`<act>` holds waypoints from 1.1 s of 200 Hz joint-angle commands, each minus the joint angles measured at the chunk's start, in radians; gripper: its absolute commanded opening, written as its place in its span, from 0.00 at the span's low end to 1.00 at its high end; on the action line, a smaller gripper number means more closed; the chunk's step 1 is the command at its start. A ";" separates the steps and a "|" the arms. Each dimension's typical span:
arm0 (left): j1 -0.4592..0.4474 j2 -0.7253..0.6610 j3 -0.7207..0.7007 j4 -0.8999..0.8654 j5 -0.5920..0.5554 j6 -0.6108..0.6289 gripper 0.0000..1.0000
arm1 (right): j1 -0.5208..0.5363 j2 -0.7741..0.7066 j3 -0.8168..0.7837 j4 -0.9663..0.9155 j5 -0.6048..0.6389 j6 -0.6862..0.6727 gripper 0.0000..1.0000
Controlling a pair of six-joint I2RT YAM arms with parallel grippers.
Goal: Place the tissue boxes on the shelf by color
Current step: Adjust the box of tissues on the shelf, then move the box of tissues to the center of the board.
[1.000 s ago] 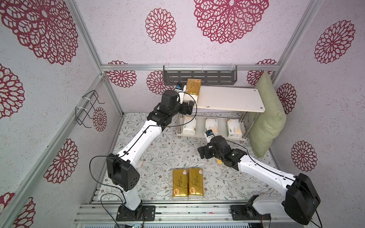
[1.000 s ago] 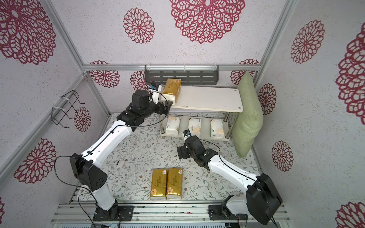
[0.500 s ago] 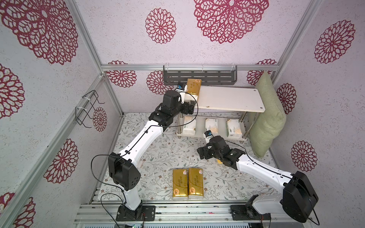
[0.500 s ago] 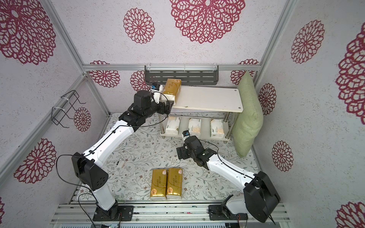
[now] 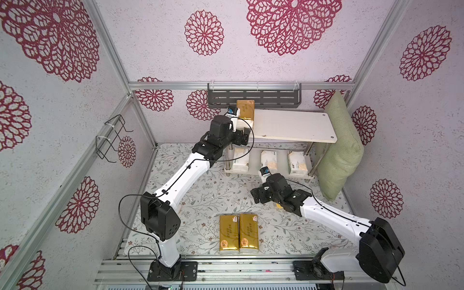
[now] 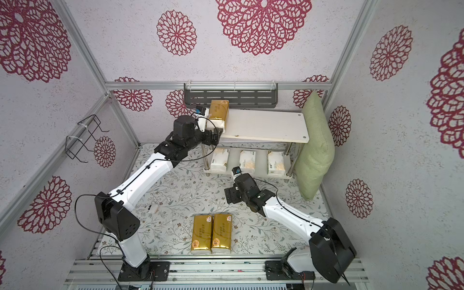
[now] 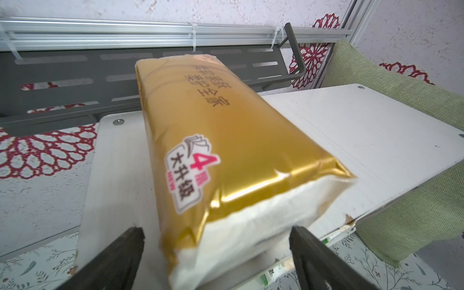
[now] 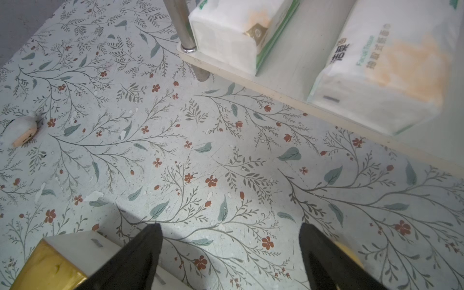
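The floral-covered table (image 5: 200, 200) filled the floor of the cell. At its far side stood the shelf (image 5: 293, 125), with a green cushion (image 5: 339, 150) leaning against the end nearest the right arm (image 5: 326, 216). The left arm (image 5: 180, 175) reached up to the opposite end of the top board, while the right arm stretched low across the table in front of the lower board. By colour, the lower board looked finished. Three white packs (image 5: 269, 160) lay on it in a row, apart from one another, and both top views showed no white pack anywhere else. The top board was only a third filled. One gold pack (image 7: 226, 140) lay flat at the end by the left arm, its white near end stopping short of the front edge. The rest of that board was bare. Two gold packs (image 5: 238, 233) lay touching side by side on the table near the front rail, not yet shelved, so two lifts to the top board seemed to be left. The left gripper (image 7: 216, 231) had its jaws spread wide on either side of the gold pack's near end, with a visible gap on one side, and appeared to grip nothing. The right gripper (image 8: 229, 236) hung open and empty over bare table, a corner of a gold pack just beside it. A small yellow lump (image 5: 278, 206) lay by the right arm's wrist.
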 commanded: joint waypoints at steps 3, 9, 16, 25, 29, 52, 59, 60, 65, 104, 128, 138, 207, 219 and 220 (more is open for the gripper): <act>-0.008 -0.057 -0.023 0.026 -0.001 0.002 0.97 | -0.007 -0.008 0.000 0.028 -0.010 0.011 0.92; -0.008 -0.068 -0.030 0.026 -0.001 0.002 0.97 | -0.007 -0.007 -0.001 0.030 -0.011 0.012 0.92; -0.008 -0.080 -0.041 0.027 -0.002 -0.002 0.98 | -0.008 -0.007 0.000 0.030 -0.010 0.011 0.92; -0.009 -0.101 -0.058 0.034 -0.004 -0.003 0.97 | -0.009 -0.007 0.000 0.030 -0.010 0.011 0.92; -0.008 -0.111 -0.066 0.035 -0.006 -0.005 0.97 | -0.009 -0.007 -0.001 0.030 -0.010 0.012 0.92; -0.008 -0.170 -0.117 0.057 -0.009 -0.013 0.97 | -0.011 -0.007 0.000 0.030 -0.009 0.012 0.92; -0.008 -0.190 -0.133 0.063 -0.003 -0.017 0.97 | -0.011 -0.006 0.001 0.030 -0.010 0.011 0.92; -0.008 -0.193 -0.135 0.064 -0.003 -0.018 0.98 | -0.012 -0.006 0.001 0.030 -0.010 0.011 0.92; -0.008 -0.208 -0.147 0.067 -0.002 -0.021 0.98 | -0.012 -0.007 0.001 0.029 -0.011 0.011 0.92; -0.008 -0.342 -0.237 0.046 -0.063 -0.077 0.97 | -0.017 -0.007 0.002 0.016 -0.002 0.022 0.93; -0.009 -0.408 -0.248 -0.117 -0.218 -0.178 0.97 | -0.044 -0.007 0.002 -0.015 0.021 0.053 0.94; -0.008 -0.431 -0.255 -0.199 -0.277 -0.231 0.98 | -0.063 -0.003 -0.004 -0.024 0.030 0.066 0.95; -0.074 -0.663 -0.615 -0.466 -0.354 -0.515 0.97 | -0.176 0.010 -0.043 -0.050 0.012 0.071 0.95; -0.098 -0.679 -0.682 -0.482 -0.331 -0.565 0.97 | -0.183 0.013 -0.048 -0.050 0.009 0.069 0.95; -0.099 -0.679 -0.686 -0.484 -0.329 -0.567 0.97 | -0.184 0.013 -0.048 -0.050 0.008 0.069 0.95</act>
